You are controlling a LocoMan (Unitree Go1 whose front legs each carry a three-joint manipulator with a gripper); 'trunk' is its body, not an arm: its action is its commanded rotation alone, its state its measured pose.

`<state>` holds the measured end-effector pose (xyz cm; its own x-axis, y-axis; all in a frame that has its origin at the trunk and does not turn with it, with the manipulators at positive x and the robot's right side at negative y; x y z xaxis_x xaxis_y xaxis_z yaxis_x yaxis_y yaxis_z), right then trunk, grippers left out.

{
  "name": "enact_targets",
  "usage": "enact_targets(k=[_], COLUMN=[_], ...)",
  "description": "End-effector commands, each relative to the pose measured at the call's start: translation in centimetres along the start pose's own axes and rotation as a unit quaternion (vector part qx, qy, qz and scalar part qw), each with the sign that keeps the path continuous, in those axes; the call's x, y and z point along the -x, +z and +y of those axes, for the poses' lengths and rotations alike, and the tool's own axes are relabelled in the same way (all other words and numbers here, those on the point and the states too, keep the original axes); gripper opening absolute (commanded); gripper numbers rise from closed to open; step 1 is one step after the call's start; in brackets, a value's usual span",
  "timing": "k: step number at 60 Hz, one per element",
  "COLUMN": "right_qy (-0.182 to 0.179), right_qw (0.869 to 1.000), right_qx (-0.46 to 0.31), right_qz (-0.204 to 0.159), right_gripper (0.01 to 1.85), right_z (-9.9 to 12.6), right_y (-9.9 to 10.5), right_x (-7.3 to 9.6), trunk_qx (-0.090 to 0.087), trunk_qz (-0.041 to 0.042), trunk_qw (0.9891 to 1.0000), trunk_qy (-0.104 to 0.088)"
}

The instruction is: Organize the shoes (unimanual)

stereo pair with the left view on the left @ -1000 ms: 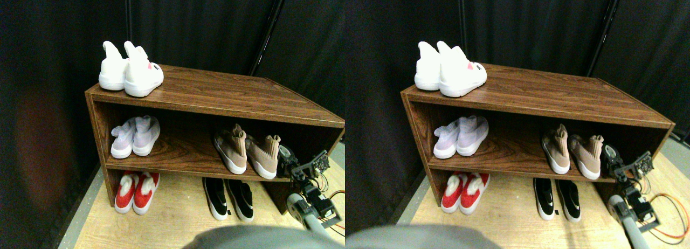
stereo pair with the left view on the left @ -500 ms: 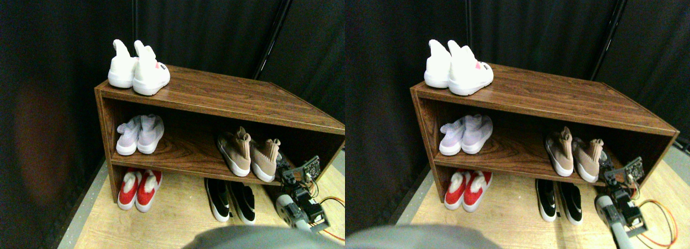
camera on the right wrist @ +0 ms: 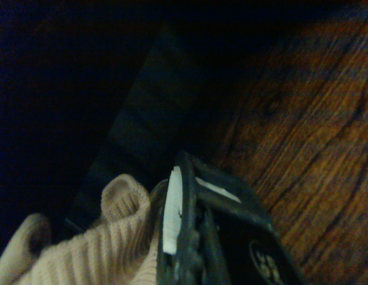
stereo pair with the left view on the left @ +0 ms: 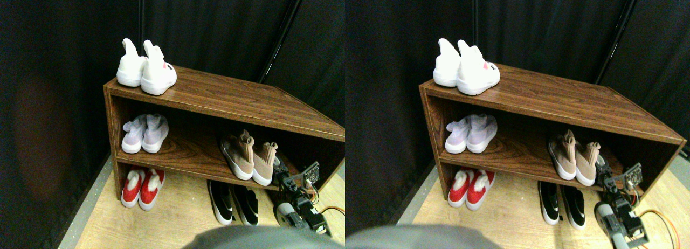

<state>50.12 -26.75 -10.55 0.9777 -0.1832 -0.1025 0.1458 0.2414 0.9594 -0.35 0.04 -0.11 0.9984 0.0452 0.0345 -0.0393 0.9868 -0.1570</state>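
Shelving [stereo pair with the left view on the left: 226, 98] of dark wood carries the tan shoes [stereo pair with the left view on the left: 249, 158] on its middle board (right side), black slip-ons [stereo pair with the left view on the left: 233, 201] on the floor beneath. We see the right hand [stereo pair with the left view on the left: 281, 172] against the nearer tan shoe's heel; whether it grips, we cannot tell.

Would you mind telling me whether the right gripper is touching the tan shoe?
Touching. The wrist view shows the gripper pressed against the knit ankle of the tan shoe, with no gap between them.
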Motion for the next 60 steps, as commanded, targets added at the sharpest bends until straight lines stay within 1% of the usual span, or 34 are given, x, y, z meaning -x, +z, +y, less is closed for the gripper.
enact_targets(k=[1, 4, 8, 9, 11, 12, 17, 19, 20, 23, 27, 29, 30, 32, 33, 35, 36, 38, 41, 42, 44, 45, 47, 49, 50, 53, 56, 57, 60], right_qy=[-0.003, -0.007, -0.010, -0.011, -0.013, -0.010, -0.006, -0.002, 0.000, 0.007, 0.034, 0.045, 0.051, 0.053, 0.052, 0.062, 0.062, 0.070, 0.078, 0.083, 0.086, 0.096, 0.100, 0.107, 0.107, 0.112, 0.124, 0.128, 0.130], right_qw=[1.000, 1.000, 1.000, 0.999, 0.999, 0.999, 0.999, 0.999, 0.999, 0.999, 0.998, 0.997, 0.997, 0.997, 0.997, 0.997, 0.997, 0.996, 0.995, 0.994, 0.993, 0.991, 0.991, 0.990, 0.990, 0.990, 0.988, 0.988, 0.987], right_qx=[-0.001, -0.009, 0.006, 0.022, 0.015, 0.017, 0.020, 0.022, 0.018, 0.023, 0.042, 0.063, 0.059, 0.056, 0.054, 0.051, 0.051, 0.052, 0.058, 0.062, 0.065, 0.070, 0.078, 0.075, 0.069, 0.061, 0.065, 0.069, 0.074], right_qz=[0.001, -0.003, -0.015, -0.027, -0.034, -0.034, -0.030, -0.028, -0.033, -0.028, -0.012, -0.015, -0.007, -0.004, -0.004, 0.011, 0.011, 0.024, 0.039, 0.041, 0.044, 0.055, 0.049, 0.058, 0.059, 0.054, 0.060, 0.059, 0.056], right_gripper=[0.06, 0.06, 0.06, 0.06, 0.06, 0.06, 0.06, 0.06, 0.06, 0.06, 0.06, 0.06, 0.06, 0.06, 0.06, 0.06, 0.06, 0.06, 0.06, 0.06, 0.06, 0.06, 0.06, 0.06, 0.06, 0.06, 0.06, 0.06, 0.06], right_z=[-0.3, -0.3, -0.3, -0.2, -0.2, -0.2, -0.1, 0.1, 0.4, 0.6, 1.2, 1.5, 1.7, 1.9, 2.1, 2.5, 2.5, 2.7, 3.1, 3.3, 3.3, 3.4, 3.5, 3.7, 3.7, 3.8, 3.8, 3.7, 3.7], right_y=[-0.1, 0.1, 0.5, 0.7, 0.9, 1.1, 1.7, 2.1, 2.4, 2.7, 3.2, 3.4, 3.5, 3.6, 3.7, 3.8, 3.8, 4.0, 4.2, 4.3, 4.4, 4.5, 4.7, 4.8, 4.9, 5.0, 5.0, 5.1, 5.2], right_x=[-0.1, -0.3, -0.4, -0.5, -0.5, -0.7, -0.9, -0.8, -0.6, -0.4, 0.0, 0.3, 0.4, 0.5, 0.7, 1.1, 1.1, 1.5, 2.2, 2.5, 2.7, 2.8, 3.2, 3.8, 3.9, 4.7, 5.6, 5.9, 6.3], trunk_qx=[-0.002, -0.002, -0.005, -0.006, -0.006, -0.007, -0.011, -0.012, -0.012, -0.014, -0.017, -0.018, -0.018, -0.019, -0.020, -0.021, -0.021, -0.021, -0.023, -0.023, -0.023, -0.023, -0.023, -0.023, -0.025, -0.025, -0.025, -0.026, -0.026], trunk_qz=[0.0078, 0.0078, 0.0075, 0.0078, 0.0078, 0.0063, 0.0052, 0.0053, 0.0053, 0.0059, 0.0066, 0.0072, 0.0077, 0.0075, 0.0074, 0.0075, 0.0074, 0.0074, 0.0091, 0.0091, 0.0091, 0.0091, 0.0091, 0.0091, 0.0132, 0.0145, 0.0145, 0.0168, 0.0168], trunk_qw=[0.9999, 0.9999, 0.9999, 0.9999, 0.9999, 0.9999, 0.9999, 0.9999, 0.9999, 0.9999, 0.9998, 0.9997, 0.9997, 0.9996, 0.9996, 0.9996, 0.9995, 0.9995, 0.9994, 0.9994, 0.9994, 0.9994, 0.9994, 0.9994, 0.9991, 0.9991, 0.9991, 0.9991, 0.9991], trunk_qy=[0.008, 0.008, 0.006, 0.005, 0.005, 0.004, -0.002, -0.004, -0.004, -0.007, -0.013, -0.015, -0.016, -0.017, -0.019, -0.020, -0.021, -0.021, -0.026, -0.026, -0.026, -0.026, -0.026, -0.026, -0.030, -0.030, -0.030, -0.029, -0.029])
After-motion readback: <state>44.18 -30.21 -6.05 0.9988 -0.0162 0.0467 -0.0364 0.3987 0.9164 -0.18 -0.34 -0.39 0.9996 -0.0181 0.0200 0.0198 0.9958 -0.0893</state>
